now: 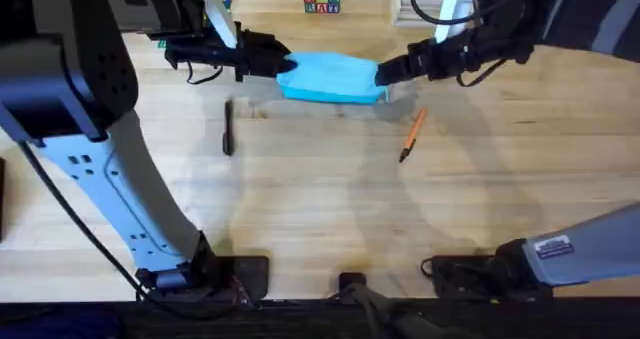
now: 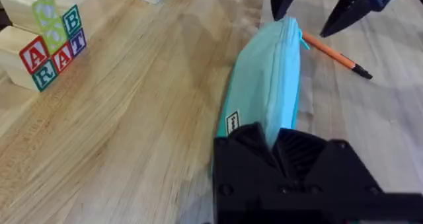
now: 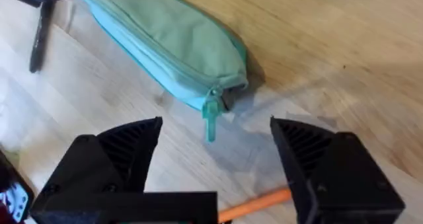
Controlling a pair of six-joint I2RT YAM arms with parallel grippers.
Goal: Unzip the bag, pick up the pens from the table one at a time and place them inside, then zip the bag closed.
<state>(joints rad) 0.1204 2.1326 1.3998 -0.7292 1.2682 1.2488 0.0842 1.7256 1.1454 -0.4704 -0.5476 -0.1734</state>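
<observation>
Light blue fabric bag [image 1: 335, 77] is held up above the pale wood surface [image 1: 330, 199], far-centre, zipper fully closed along its length. Left claw [image 2: 274, 141] sits at the bag's left end, fingers drawn together on the fabric end, apparently pinching it to anchor. Right claw [image 3: 215, 151] is at the bag's right end, fingers spread wide apart, empty, with the zipper pull [image 3: 211, 118] hanging off the bag corner just ahead, between the fingers but not touched.

Black pen [image 1: 228, 127] lies on the surface near the left end of the bag, a bit toward the robot. Orange pen [image 1: 412, 134] lies just beside the right end, slanted, dark tip toward the robot. Both are outside the bag. Letter blocks [image 2: 43, 36] are at the far edge, well apart, not in play.

Step, as I read it: unzipping not started; right claw lining up on the pull.

Handling: bag is soft and light, will slide or bunch if pulled without the other end held, so the left pinch matters. Pull tab is small, thin, floppy; take it flat across the tab, close to the slider. Pens are thin, stiff, light, may roll; grip mid-barrel across the shaft.
</observation>
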